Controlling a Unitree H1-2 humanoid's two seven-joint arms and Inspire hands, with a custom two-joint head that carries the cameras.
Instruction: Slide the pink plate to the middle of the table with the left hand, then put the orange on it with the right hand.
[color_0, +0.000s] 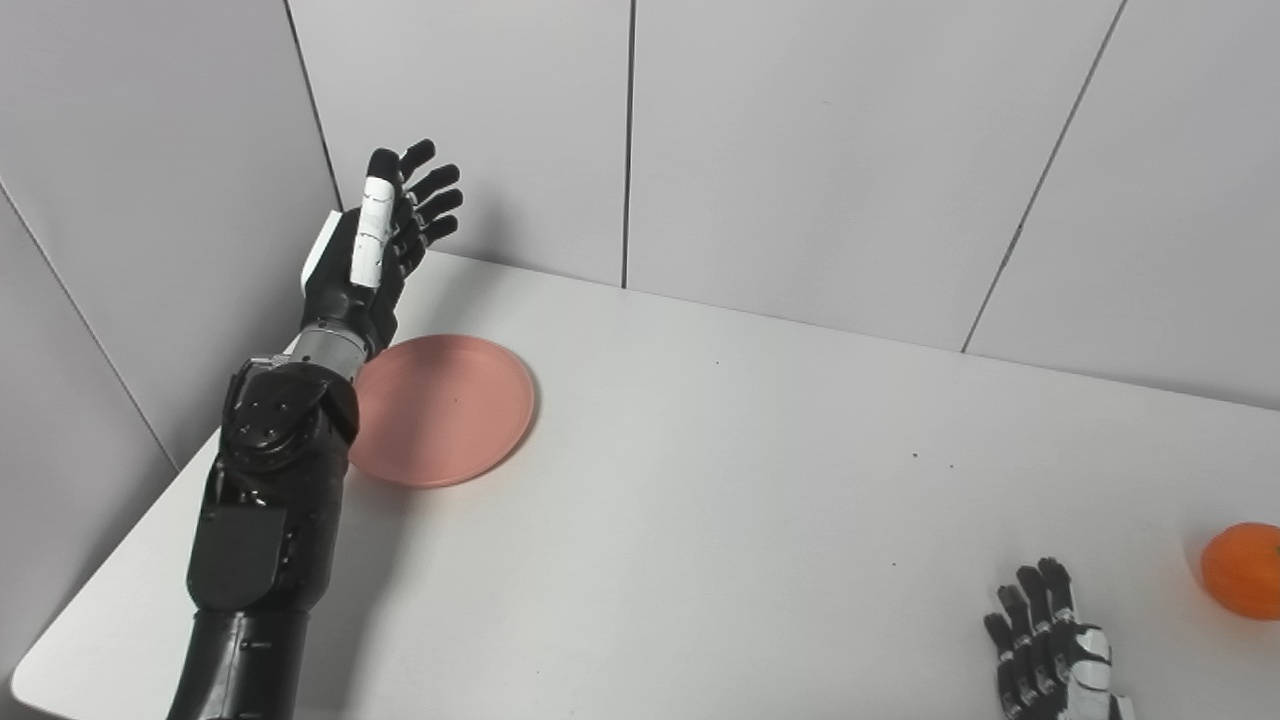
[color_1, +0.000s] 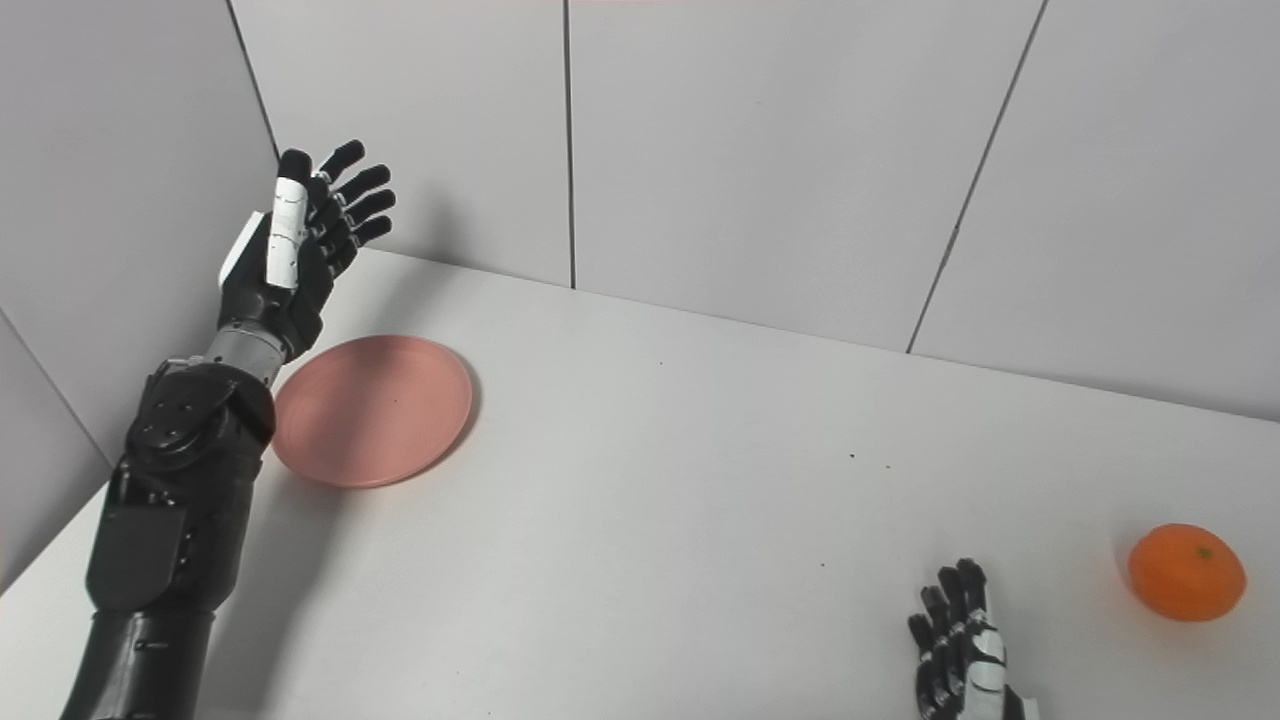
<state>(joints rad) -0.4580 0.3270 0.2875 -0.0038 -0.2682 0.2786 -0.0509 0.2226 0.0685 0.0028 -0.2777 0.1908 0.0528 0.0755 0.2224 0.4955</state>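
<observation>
Left eye view: left hand (color_0: 385, 235) raised w/ fingers spread, holding nothing, above table (color_0: 700, 480) at approx 11 o'clock of pink plate (color_0: 445, 410). Plate flat, far-left of table.

Right eye view: right hand (color_1: 960, 645) low near bottom edge, fingers apart, empty. Orange (color_1: 1187, 572) at its 2 o'clock, not touching.
</observation>
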